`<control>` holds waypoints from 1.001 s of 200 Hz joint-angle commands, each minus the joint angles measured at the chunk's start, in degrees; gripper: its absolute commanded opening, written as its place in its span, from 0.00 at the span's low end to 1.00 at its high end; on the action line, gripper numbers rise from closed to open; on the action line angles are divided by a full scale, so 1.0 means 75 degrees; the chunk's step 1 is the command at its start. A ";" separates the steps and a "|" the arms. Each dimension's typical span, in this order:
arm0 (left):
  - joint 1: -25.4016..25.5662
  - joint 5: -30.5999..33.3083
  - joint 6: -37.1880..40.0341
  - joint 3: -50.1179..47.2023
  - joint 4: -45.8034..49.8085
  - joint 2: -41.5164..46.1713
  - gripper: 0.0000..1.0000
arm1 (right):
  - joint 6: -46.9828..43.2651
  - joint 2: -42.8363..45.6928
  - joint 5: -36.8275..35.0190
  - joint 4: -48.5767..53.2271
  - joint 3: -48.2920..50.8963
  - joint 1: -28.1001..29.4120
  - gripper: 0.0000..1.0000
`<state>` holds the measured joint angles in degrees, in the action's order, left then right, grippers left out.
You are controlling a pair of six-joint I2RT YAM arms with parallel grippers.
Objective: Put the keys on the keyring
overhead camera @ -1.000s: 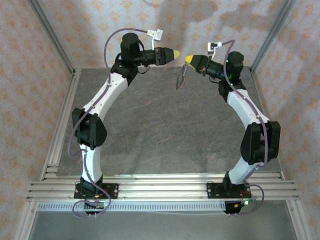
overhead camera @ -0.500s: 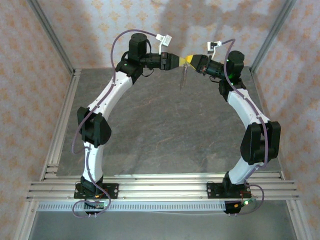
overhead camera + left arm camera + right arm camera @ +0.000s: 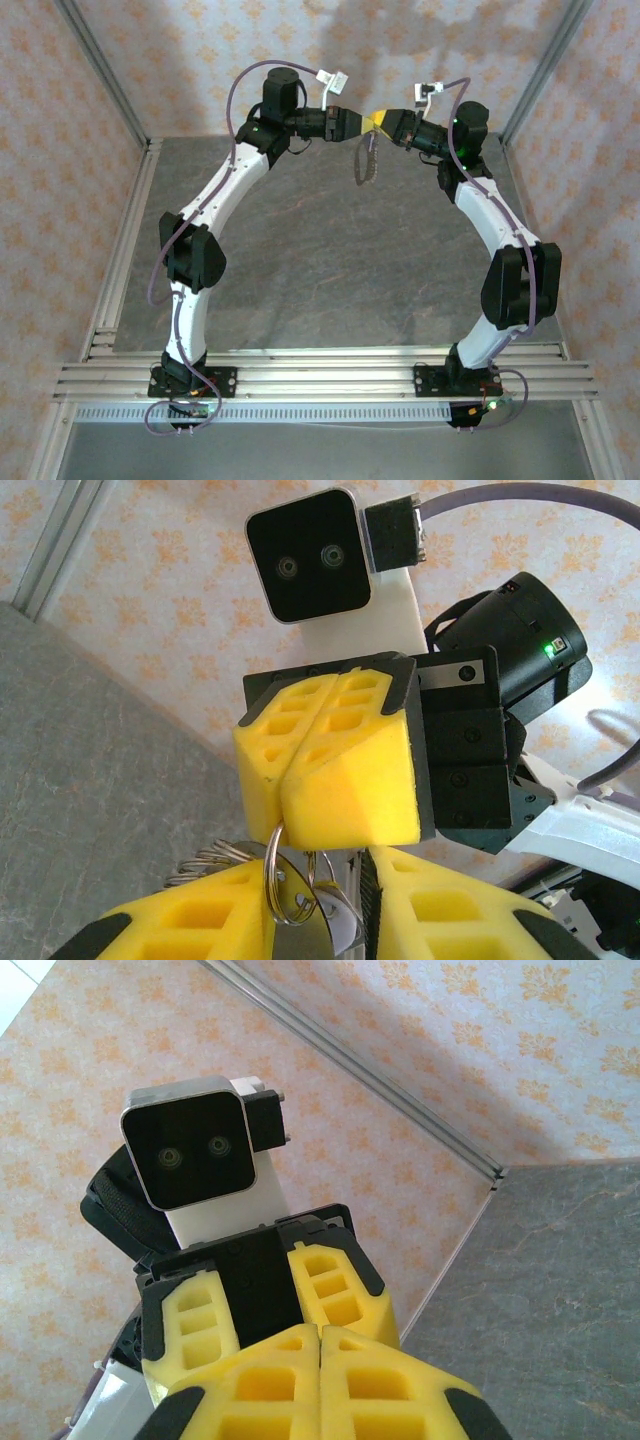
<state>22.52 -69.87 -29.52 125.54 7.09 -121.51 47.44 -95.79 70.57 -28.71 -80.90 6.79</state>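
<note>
From the top external view, the left gripper [image 3: 352,122] and right gripper [image 3: 377,120] met tip to tip high above the far end of the grey table [image 3: 300,250]. The keyring [image 3: 367,160] hung just below their meeting point, clear of the table.

In the left wrist view, the right gripper [image 3: 290,800] had its 2 yellow foam pads pressed together, and the top of the keyring [image 3: 283,885] ran up into the seam between them, so it was clamped on the ring. The left gripper [image 3: 315,875] had its 2 pads spread apart, with the ring hanging in the gap; whether either pad touched the ring could not be told. A small key [image 3: 338,925] with a pale head hung just right of the ring, low in that gap. A wire coil [image 3: 205,860] sat at the ring's left.

In the right wrist view, the right gripper [image 3: 320,1360] showed its pads fully together. Facing it, the left gripper [image 3: 262,1305] had its 2 pads parted.
</note>
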 commanded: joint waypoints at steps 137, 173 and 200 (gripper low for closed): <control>-0.0062 -0.0048 -0.0914 -0.0472 -0.1551 0.0252 0.18 | -0.0290 0.0169 0.0086 -0.0123 -0.0082 -0.0052 0.00; -0.0062 -0.0058 -0.0974 -0.0471 -0.1665 0.0253 0.18 | -0.0312 0.0186 0.0095 -0.0121 -0.0063 -0.0061 0.00; -0.0062 -0.0080 -0.1053 -0.0483 -0.1775 0.0241 0.13 | -0.0325 0.0186 0.0083 -0.0110 -0.0060 -0.0061 0.00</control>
<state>22.35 -69.73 -36.53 122.06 -1.93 -121.49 46.24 -95.79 70.50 -27.86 -80.90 6.33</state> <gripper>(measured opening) 0.157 0.043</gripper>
